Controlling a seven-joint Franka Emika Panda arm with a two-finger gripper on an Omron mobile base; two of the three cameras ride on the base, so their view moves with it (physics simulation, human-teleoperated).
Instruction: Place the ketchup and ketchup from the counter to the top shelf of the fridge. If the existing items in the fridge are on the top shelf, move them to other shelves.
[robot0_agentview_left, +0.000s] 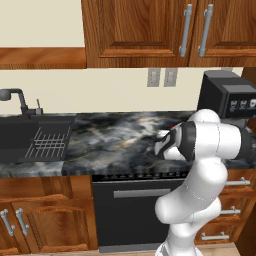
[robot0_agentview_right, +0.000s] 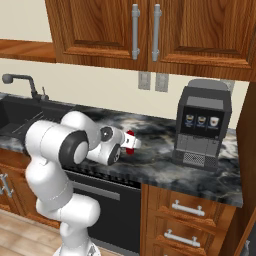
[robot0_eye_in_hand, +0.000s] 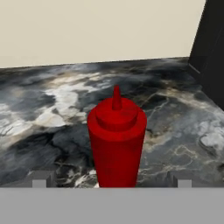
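Note:
A tall, all dark red ketchup bottle (robot0_eye_in_hand: 116, 140) with a pointed nozzle stands upright on the dark marbled counter (robot0_eye_in_hand: 52, 109). My gripper (robot0_eye_in_hand: 111, 181) is open. Its two fingertips (robot0_eye_in_hand: 40, 179) sit low on either side of the bottle, with clear gaps and no contact. In the right base view the hand reaches toward the wall, and red of a ketchup bottle (robot0_agentview_right: 130, 141) shows just past it. A sliver of red (robot0_agentview_left: 173, 129) also peeks out beside the arm in the left base view. The fridge, its shelves and the existing items are out of view.
A dark coffee machine (robot0_agentview_right: 202, 125) stands on the counter (robot0_agentview_right: 155, 162) to the right of the bottle, its side showing in the hand view (robot0_eye_in_hand: 212, 57). A sink with a rack (robot0_agentview_left: 45, 142) and faucet (robot0_agentview_left: 15, 97) lies to the left. Wooden cabinets (robot0_agentview_left: 145, 30) hang overhead.

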